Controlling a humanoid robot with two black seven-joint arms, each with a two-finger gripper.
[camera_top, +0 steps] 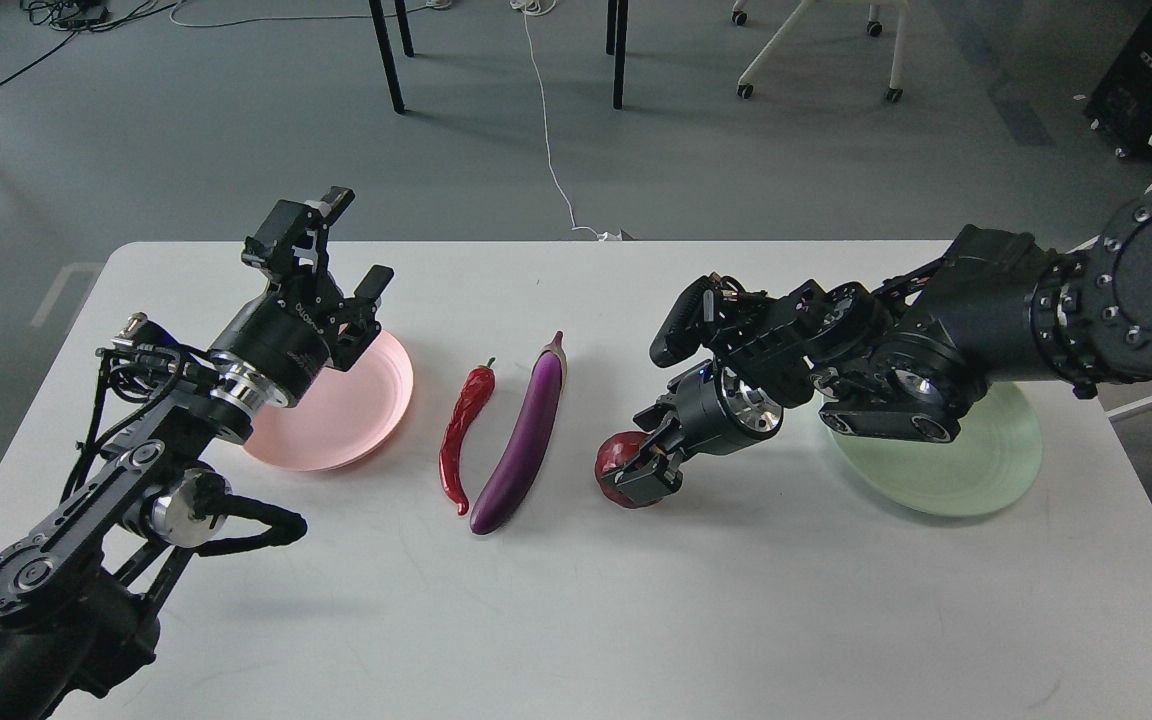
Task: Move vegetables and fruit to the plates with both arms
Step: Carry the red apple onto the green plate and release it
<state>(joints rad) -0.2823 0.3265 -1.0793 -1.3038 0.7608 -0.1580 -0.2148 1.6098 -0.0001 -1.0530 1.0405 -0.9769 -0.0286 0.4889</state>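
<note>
Jaws, left: the left gripper (pixel 341 240) is raised above the far-left part of the white table (pixel 636 600), its two fingers spread wide apart with nothing between them.
Left arm: it comes in from the lower left corner, wrist ring and loose black cables showing, and its wrist covers the left edge of the pink plate (pixel 356 405).
Pink plate: it lies flat on the table, left of centre, with nothing showing on its visible part.
Red chili pepper (pixel 463 430): it lies on the table just right of the pink plate, curved, stem end pointing away.
Eggplant (pixel 526 435): it lies just beside the chili on its right, roughly parallel to it, stem cap at the far end; the two look barely apart.
Pomegranate (pixel 618 462): it sits on the table right of the eggplant, apart from it and well short of the green plate.
Jaws, right: the right gripper (pixel 641 465) is down at the pomegranate, fingers closed around its right side.
Green plate (pixel 976 470): it lies flat at the right of the table, its far half hidden under the right arm.
</note>
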